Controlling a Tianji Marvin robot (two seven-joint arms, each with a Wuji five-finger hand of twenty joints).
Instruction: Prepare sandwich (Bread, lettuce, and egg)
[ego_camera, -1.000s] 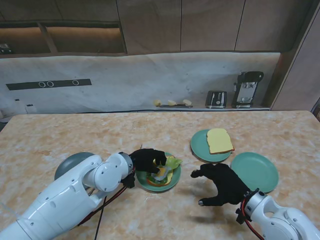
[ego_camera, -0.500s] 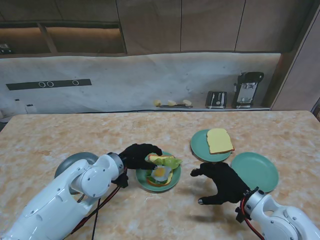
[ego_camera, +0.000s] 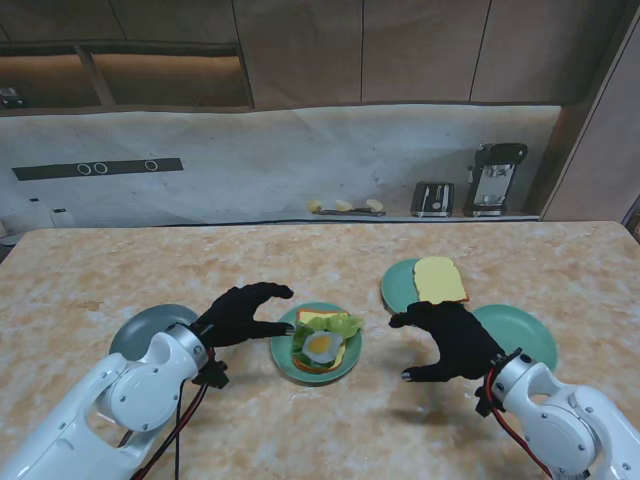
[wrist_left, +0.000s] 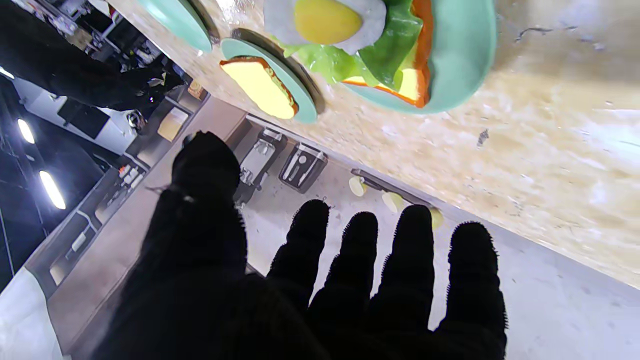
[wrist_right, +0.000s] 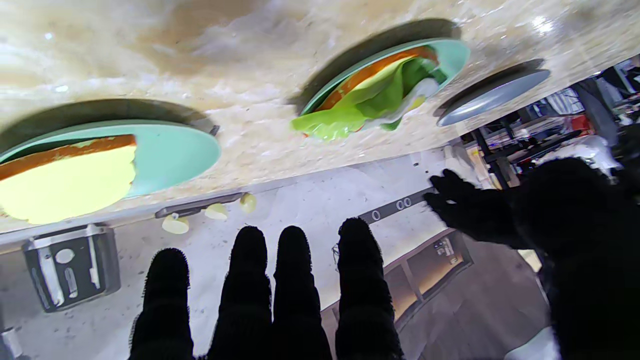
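Note:
A green plate (ego_camera: 349, 362) in the middle holds a bread slice topped with lettuce (ego_camera: 344, 325) and a fried egg (ego_camera: 321, 347); the egg (wrist_left: 325, 20) and lettuce (wrist_left: 385, 55) also show in the left wrist view. A second bread slice (ego_camera: 439, 280) lies on another green plate (ego_camera: 396, 288) farther right. My left hand (ego_camera: 243, 313) hovers open just left of the sandwich plate, holding nothing. My right hand (ego_camera: 452, 338) is open too, raised between the sandwich plate and the bread plate, near the bread slice (wrist_right: 65, 182).
An empty green plate (ego_camera: 525, 343) sits at the right, partly behind my right hand. A grey plate (ego_camera: 145, 330) lies at the left beside my left arm. A toaster (ego_camera: 432, 198) and a coffee machine (ego_camera: 495, 178) stand on the back counter.
My left hand has let go of the egg on the lettuce and drawn back to the left, fingers spread. My right hand has moved farther from me, toward the bread plate.

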